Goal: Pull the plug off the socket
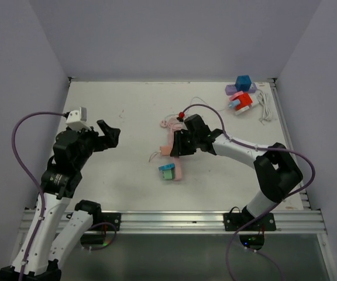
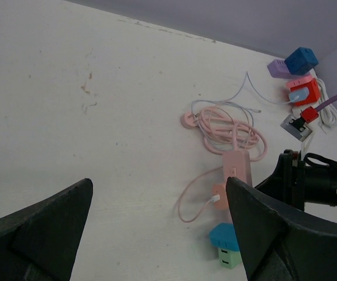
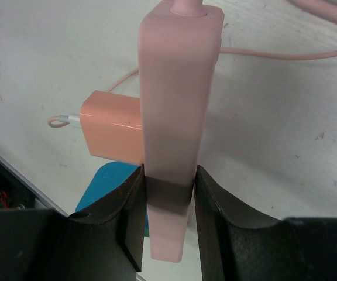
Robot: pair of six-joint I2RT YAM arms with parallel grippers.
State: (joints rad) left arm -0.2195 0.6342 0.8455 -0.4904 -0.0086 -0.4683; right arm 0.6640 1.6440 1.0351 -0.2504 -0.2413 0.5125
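Note:
A pink power strip lies mid-table, with a salmon charger plug in its side and a blue-and-green plug at its near end. My right gripper is shut on the strip. In the right wrist view the fingers clamp both faces of the strip, with the salmon plug to the left and the blue plug behind. My left gripper is open and empty, left of the strip. Its wrist view shows the strip, the salmon plug and the blue-and-green plug.
The strip's pink cable lies coiled behind it. At the back right are a blue cube on a purple block, a red socket with a light-blue plug, and a white cable. Walls enclose the table.

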